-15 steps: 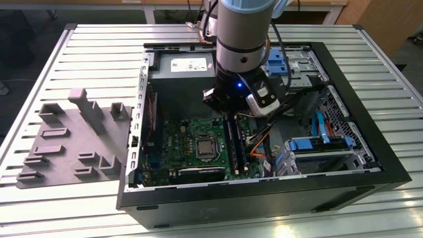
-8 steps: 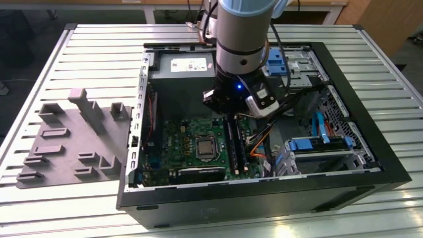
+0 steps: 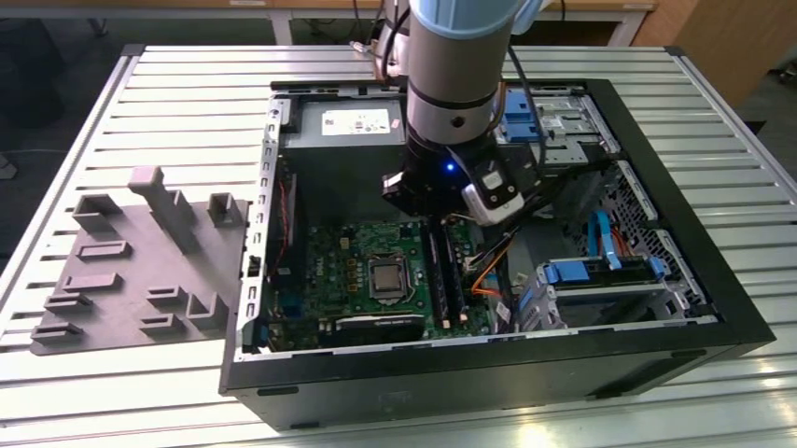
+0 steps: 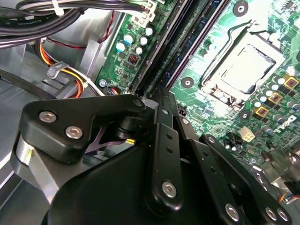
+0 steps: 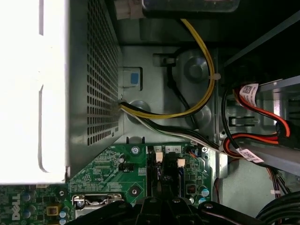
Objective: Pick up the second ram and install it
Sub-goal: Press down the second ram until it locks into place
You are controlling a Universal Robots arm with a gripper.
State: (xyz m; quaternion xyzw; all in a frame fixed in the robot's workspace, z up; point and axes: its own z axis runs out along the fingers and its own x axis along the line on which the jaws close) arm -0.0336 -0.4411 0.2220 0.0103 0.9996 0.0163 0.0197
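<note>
The robot arm's black tool [image 3: 439,219] hung low inside the open black computer case [image 3: 697,271], above the green motherboard's [image 3: 361,252] long black memory slots [image 3: 439,271]; its grip was shut, though whether on anything could not be made out

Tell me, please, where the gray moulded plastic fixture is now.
The fixture lies at the exterior view's left on the slatted metal table, beside the open black computer case.
</note>
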